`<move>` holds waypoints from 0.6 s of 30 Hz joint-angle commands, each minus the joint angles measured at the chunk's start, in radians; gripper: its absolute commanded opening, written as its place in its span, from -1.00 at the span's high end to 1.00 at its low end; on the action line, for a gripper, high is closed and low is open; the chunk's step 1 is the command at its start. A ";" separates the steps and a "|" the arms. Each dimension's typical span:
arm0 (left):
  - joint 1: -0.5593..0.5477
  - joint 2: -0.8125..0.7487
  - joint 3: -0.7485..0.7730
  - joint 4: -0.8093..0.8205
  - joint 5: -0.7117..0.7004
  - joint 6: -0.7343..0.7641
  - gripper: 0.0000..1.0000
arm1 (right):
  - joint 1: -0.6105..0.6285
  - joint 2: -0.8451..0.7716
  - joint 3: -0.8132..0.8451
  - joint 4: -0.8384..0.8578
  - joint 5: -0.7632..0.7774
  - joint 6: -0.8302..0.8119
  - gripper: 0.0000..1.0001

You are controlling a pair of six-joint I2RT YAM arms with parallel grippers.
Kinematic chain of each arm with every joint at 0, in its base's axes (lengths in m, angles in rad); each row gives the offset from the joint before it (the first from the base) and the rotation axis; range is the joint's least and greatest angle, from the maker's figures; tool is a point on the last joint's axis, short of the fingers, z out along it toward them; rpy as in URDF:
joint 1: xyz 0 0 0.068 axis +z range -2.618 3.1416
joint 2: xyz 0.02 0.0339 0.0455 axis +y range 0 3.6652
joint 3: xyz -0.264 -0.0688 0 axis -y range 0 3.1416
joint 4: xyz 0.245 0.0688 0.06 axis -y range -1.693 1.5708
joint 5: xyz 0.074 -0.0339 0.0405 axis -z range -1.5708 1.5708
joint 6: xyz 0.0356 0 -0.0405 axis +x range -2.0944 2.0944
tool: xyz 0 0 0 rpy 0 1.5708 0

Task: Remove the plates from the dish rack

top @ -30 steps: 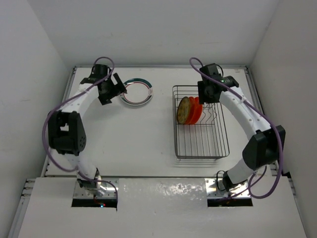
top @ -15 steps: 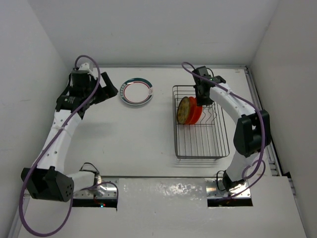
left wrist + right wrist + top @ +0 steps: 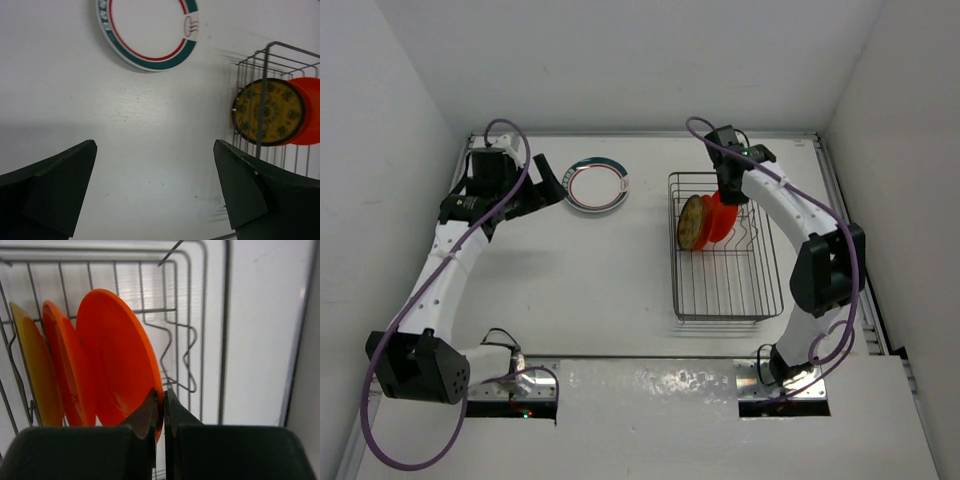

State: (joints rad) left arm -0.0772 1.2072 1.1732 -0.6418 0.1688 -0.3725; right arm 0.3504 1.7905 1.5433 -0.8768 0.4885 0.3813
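A white table fills the middle of the top view, with white walls on 3 sides. 2 things lie directly on it. 1 plate, white with a green-and-red rim, lies flat in the upper part of the frame, left of centre. 1 silver wire dish rack stands right of centre, its long side running top to bottom. Plate and rack are well apart. In the left wrist view the plate sits at the top edge and a corner of the rack at the right edge.
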 commanded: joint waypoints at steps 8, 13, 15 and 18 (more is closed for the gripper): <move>-0.044 0.028 0.051 0.493 0.604 -0.140 -1.00 | 0.015 -0.131 0.354 -0.249 0.266 -0.108 1.00; -0.200 0.109 0.098 0.599 0.629 -0.160 -1.00 | 0.025 -0.241 0.310 -0.131 -0.205 -0.147 1.00; -0.231 0.158 0.105 0.619 0.641 -0.163 -1.00 | 0.025 -0.311 0.226 0.056 -0.486 -0.124 1.00; -0.239 0.201 0.091 0.622 0.624 -0.160 -0.99 | 0.025 -0.351 0.100 0.275 -0.864 -0.032 1.00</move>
State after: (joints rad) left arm -0.3149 1.3781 1.2453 -0.0998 0.7609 -0.5224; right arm 0.3637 1.4570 1.7134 -0.8799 0.0898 0.2817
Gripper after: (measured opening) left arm 0.999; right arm 0.010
